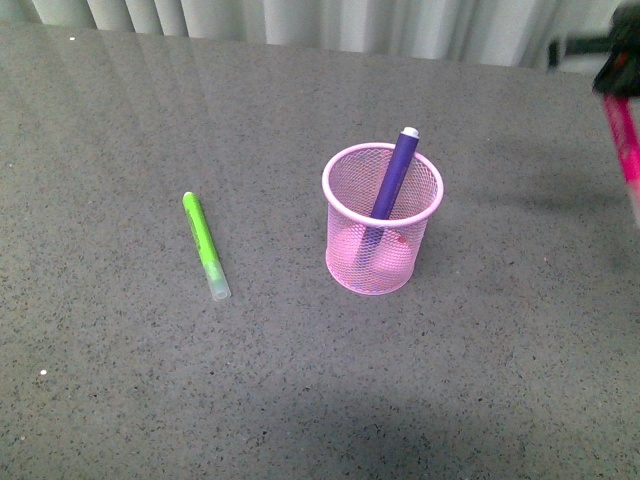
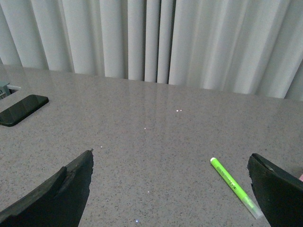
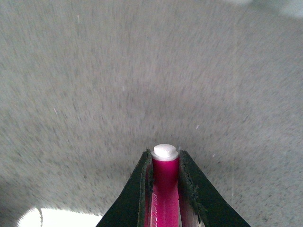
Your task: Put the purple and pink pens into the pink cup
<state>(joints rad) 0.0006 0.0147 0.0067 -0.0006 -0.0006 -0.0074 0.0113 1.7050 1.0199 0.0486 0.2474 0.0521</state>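
The pink cup (image 1: 382,220) stands upright mid-table, and the purple pen (image 1: 395,172) leans inside it with its top sticking out past the rim. At the far right edge of the front view, well above the table, my right gripper (image 1: 618,78) is shut on the pink pen (image 1: 624,140), which hangs down from it. The right wrist view shows the pink pen (image 3: 165,182) clamped between both fingers, its white end poking past the tips of the right gripper (image 3: 165,163). My left gripper (image 2: 170,189) is open over bare table, holding nothing.
A lime-green marker (image 1: 206,245) lies flat to the left of the cup; the green marker (image 2: 234,186) also lies near one finger in the left wrist view. A black phone (image 2: 21,109) lies near the curtain. White curtains (image 1: 330,25) close the far edge.
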